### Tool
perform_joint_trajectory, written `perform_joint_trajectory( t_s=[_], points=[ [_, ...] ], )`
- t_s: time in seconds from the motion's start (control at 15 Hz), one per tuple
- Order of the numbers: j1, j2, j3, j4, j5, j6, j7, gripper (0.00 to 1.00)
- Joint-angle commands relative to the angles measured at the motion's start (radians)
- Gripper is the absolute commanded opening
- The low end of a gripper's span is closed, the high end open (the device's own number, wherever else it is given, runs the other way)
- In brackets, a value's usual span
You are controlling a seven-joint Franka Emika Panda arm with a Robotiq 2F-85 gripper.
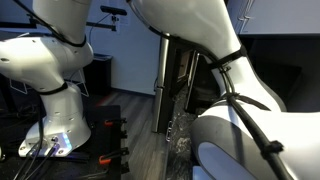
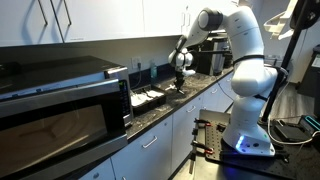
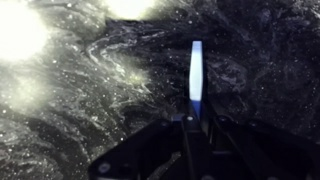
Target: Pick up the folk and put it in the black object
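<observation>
I count one fork (image 3: 196,72), gripped in my one claw (image 3: 196,122). There is one dark stone worktop (image 2: 196,95), one microwave (image 2: 60,105) and one white arm (image 2: 246,62), mine.

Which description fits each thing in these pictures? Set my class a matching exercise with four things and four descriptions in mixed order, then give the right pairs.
Things:
1. fork
2. counter
3. microwave
4. robot arm

Descriptions:
A. reaches over the counter from a floor stand
B. dark, speckled stone
C. held in the gripper, handle pointing away
D. stands at the near end of the counter, door open

Pairs: 1-C, 2-B, 3-D, 4-A
</observation>
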Motion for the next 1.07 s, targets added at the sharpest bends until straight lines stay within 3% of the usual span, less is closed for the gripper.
perform_joint_trajectory(
  t_s=[0.0,0.4,0.53,0.6,0.93,1.0],
  points=[
    [-0.011,-0.016,0.023,0.008,0.049,-0.025,0.15,0.03],
    [0.015,0.015,0.027,0.065,0.092,-0.068,0.396,0.03],
    [0.003,0.028,0.049,0.091,0.09,-0.11,0.354,0.03],
    [0.014,0.01,0.03,0.049,0.071,-0.059,0.362,0.11],
    [0.014,0.026,0.04,0.074,0.073,-0.083,0.361,0.11],
    [0.027,0.035,0.026,0.076,0.081,-0.057,0.429,0.03]
  ],
)
